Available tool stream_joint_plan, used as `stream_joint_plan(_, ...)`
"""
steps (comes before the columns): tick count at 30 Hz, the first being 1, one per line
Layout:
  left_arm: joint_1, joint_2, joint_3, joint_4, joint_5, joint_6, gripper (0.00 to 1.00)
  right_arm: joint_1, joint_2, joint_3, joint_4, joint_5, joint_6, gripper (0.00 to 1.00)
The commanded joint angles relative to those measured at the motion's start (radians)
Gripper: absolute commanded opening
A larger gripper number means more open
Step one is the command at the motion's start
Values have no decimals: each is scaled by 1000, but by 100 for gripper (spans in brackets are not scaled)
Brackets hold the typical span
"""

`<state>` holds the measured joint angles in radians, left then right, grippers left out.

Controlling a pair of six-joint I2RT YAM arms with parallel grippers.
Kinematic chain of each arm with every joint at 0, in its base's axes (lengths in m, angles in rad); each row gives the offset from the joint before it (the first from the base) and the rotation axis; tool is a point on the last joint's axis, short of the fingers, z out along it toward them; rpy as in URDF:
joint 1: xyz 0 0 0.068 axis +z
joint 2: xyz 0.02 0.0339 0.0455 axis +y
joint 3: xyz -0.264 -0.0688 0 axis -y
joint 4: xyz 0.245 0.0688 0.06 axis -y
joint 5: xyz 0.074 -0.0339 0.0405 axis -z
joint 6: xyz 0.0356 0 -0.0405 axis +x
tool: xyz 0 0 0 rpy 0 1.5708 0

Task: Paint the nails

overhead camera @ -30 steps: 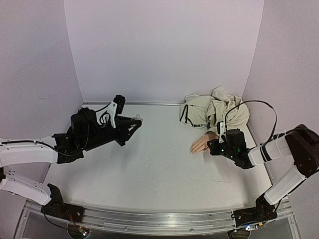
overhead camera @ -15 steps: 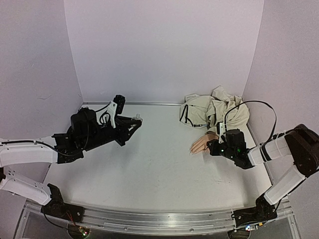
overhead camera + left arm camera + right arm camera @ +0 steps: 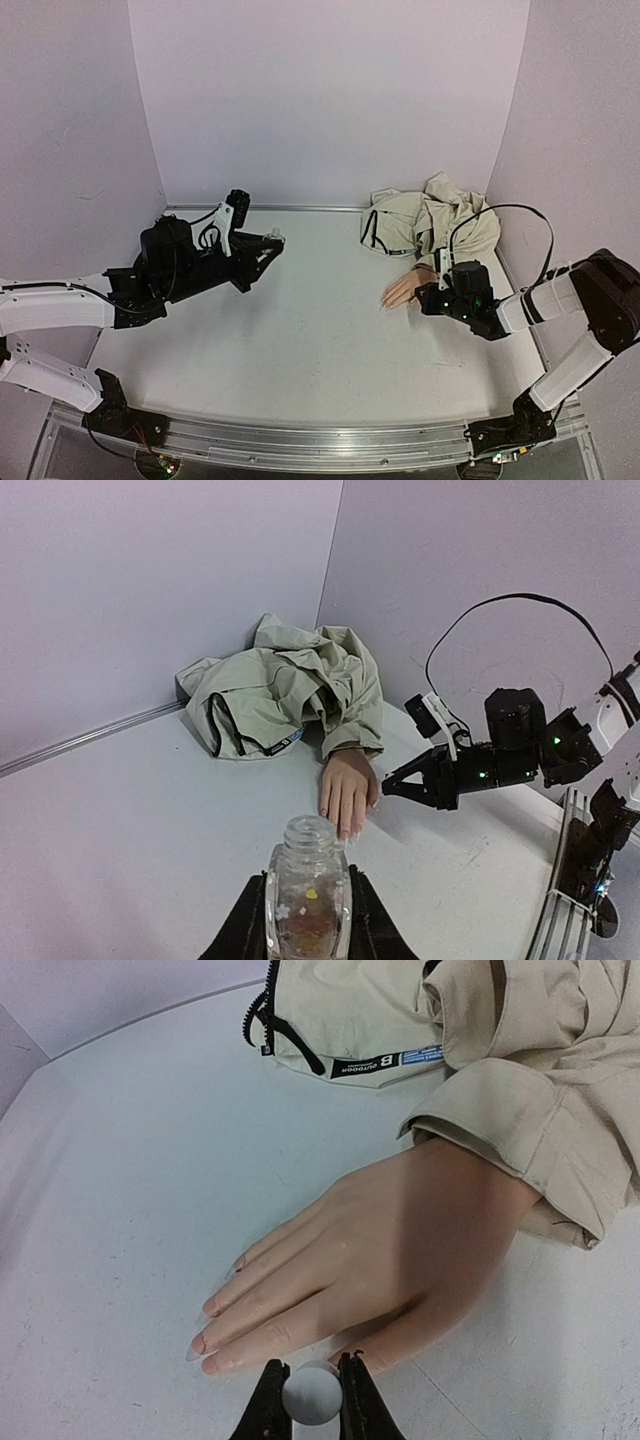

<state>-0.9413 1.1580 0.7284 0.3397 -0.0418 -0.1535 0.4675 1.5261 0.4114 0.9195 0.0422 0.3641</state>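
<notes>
The pale mannequin hand (image 3: 380,1250) lies palm down, its wrist in a beige jacket sleeve (image 3: 530,1140). Its nails (image 3: 193,1350) are long and clear at the fingertips, pointing left. My right gripper (image 3: 311,1388) is shut on a white round cap (image 3: 311,1397), right beside the thumb (image 3: 400,1345); anything under the cap is hidden. In the top view the right gripper (image 3: 425,297) sits at the hand (image 3: 403,290). My left gripper (image 3: 308,915) is shut on a small clear bottle (image 3: 308,885) with an open neck, held above the table, well left of the hand (image 3: 347,790).
The crumpled beige jacket (image 3: 430,225) fills the back right corner against the walls. A black cable (image 3: 510,215) loops above the right arm. The purple side walls stand close on both sides of the white table (image 3: 320,340).
</notes>
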Motion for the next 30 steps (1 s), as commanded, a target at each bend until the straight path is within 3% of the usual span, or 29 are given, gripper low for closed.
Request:
stream_joint_plan(1, 6, -29, 6, 34, -16, 13, 0, 6, 16, 10, 11, 6, 3, 0)
stream_joint_plan(30, 6, -50, 3, 27, -15, 13, 0, 12, -44, -12, -6, -92, -8, 0)
